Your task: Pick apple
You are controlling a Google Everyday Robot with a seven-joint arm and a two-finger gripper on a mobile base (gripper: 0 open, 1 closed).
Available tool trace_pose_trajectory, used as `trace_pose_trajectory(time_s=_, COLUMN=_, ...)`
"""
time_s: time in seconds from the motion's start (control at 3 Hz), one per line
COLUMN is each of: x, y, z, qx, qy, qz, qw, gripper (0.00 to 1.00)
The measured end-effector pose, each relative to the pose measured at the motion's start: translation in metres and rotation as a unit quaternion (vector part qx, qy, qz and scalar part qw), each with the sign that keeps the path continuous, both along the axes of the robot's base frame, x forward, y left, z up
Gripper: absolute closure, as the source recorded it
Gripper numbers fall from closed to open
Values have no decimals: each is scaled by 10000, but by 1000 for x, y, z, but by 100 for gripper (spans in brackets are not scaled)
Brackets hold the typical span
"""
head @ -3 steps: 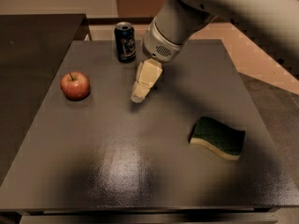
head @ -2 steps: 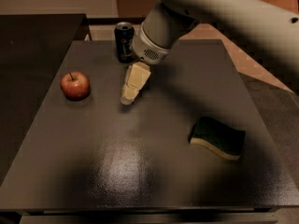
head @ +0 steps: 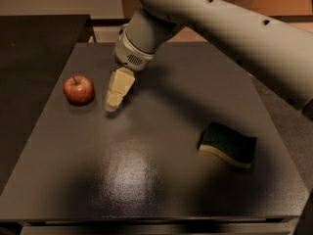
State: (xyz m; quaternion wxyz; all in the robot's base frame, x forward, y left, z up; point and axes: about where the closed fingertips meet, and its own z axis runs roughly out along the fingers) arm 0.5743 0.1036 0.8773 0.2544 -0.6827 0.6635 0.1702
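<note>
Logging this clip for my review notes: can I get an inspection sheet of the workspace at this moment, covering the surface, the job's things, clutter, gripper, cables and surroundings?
Surface: dark grey table, with a soft glare patch near the front.
Job's things: apple, red, stem up, resting on the table's left side.
Clutter: green and yellow sponge lying at the right front.
Grippers: gripper points down, low over the table just right of the apple, apart from it, holding nothing.
Cables: nothing seen.
Surroundings: dark counter to the left; the arm reaches in from the upper right.
</note>
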Motion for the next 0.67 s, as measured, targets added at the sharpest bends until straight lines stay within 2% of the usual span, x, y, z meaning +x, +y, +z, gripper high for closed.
trace_pose_trajectory(time_s=0.67, x=-6, y=44, z=-9, qx=154, qy=61, qz=407, qw=9990, gripper=0)
